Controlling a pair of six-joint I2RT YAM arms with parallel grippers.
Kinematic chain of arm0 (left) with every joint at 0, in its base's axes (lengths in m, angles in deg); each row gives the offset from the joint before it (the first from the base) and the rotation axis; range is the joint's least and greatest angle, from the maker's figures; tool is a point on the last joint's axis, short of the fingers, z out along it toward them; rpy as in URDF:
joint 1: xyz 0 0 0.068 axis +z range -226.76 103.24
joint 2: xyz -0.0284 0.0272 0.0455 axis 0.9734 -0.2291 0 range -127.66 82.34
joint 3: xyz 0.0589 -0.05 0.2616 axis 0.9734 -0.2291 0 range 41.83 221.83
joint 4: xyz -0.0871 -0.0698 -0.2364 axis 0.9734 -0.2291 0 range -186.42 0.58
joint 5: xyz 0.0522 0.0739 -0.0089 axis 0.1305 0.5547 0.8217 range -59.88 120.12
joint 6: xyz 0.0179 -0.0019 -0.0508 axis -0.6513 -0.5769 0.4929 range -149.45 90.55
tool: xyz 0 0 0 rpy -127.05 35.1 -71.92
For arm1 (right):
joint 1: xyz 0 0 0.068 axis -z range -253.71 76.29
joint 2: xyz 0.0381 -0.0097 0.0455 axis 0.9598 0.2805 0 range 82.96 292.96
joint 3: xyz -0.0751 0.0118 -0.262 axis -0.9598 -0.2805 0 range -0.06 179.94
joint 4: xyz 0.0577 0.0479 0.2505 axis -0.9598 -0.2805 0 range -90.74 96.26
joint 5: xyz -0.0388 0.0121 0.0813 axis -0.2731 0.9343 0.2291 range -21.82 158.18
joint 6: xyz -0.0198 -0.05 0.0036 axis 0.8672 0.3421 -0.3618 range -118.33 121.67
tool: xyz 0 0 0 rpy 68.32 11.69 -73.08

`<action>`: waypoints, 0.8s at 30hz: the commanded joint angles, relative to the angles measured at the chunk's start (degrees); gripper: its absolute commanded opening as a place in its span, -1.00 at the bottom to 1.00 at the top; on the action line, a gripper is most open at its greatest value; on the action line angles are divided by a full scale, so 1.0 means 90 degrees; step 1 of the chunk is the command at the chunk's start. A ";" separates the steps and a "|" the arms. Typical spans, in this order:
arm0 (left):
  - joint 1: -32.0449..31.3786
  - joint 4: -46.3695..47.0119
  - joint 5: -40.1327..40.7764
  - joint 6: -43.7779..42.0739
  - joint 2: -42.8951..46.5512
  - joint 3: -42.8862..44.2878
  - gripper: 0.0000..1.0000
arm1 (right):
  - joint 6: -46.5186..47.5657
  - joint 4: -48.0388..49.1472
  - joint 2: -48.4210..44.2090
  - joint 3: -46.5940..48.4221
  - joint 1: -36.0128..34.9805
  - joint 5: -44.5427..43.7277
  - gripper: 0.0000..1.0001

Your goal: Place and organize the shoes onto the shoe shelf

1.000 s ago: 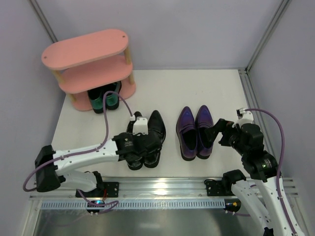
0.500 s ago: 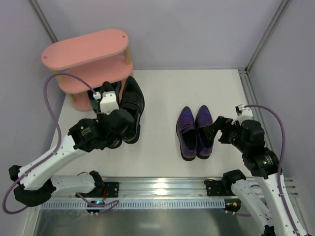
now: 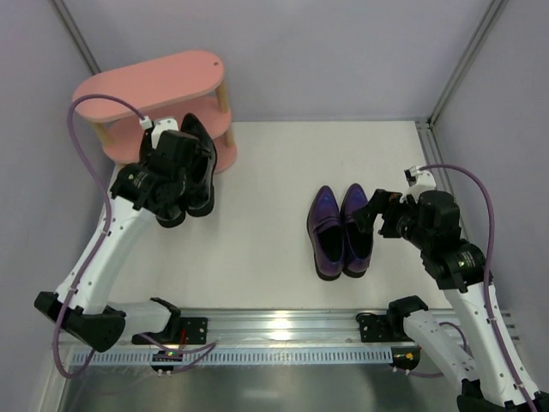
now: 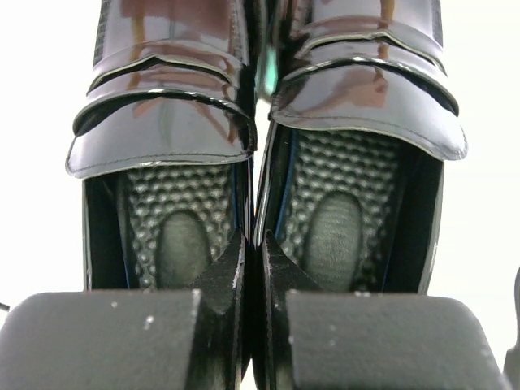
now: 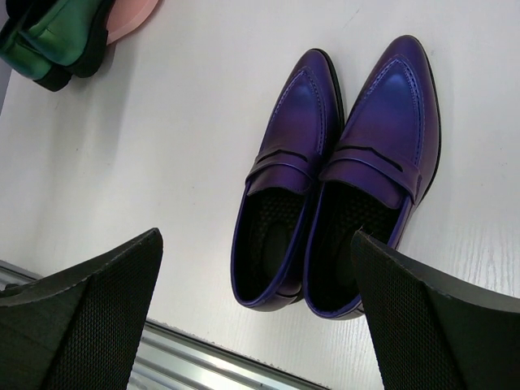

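My left gripper (image 3: 171, 172) is shut on the inner walls of the black pair of shoes (image 3: 199, 163), pinched together; it holds them up in front of the pink shoe shelf (image 3: 154, 86), toes toward the shelf. In the left wrist view the black shoes (image 4: 341, 122) fill the frame, with my fingertips (image 4: 231, 272) pressed on their adjoining sides. The purple pair (image 3: 340, 229) lies side by side on the table, toes pointing away. My right gripper (image 3: 377, 219) is open just right of it, and the purple pair (image 5: 341, 171) shows between its fingers. The teal-green shoes (image 5: 57, 36) are at the shelf's bottom tier.
Grey walls with metal frame posts enclose the white table (image 3: 283, 154). A metal rail (image 3: 283, 326) runs along the near edge. The shelf stands in the far left corner.
My left arm has lifted the black pair from the near left of the table and carried it away to the shelf front. My right gripper has barely shifted.
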 commanded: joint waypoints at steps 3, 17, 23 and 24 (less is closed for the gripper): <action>0.0911 0.1529 -0.0338 -0.0769 -0.0908 0.1227 -1.00 | 0.0218 0.0081 0.0311 0.0476 -0.0019 0.0101 0.95; 0.1918 0.2026 -0.0720 -0.1579 -0.2902 0.3542 -0.99 | 0.0208 0.0188 0.0380 0.0194 -0.0029 -0.0026 0.95; 0.2084 0.2358 -0.0613 -0.1832 -0.3323 0.4012 -1.00 | 0.0218 0.0257 0.0516 0.0184 -0.0029 0.0062 0.95; 0.2094 0.2378 -0.0613 -0.1862 -0.3382 0.4061 -1.00 | 0.0228 0.0266 0.0517 0.0184 -0.0029 0.0062 0.95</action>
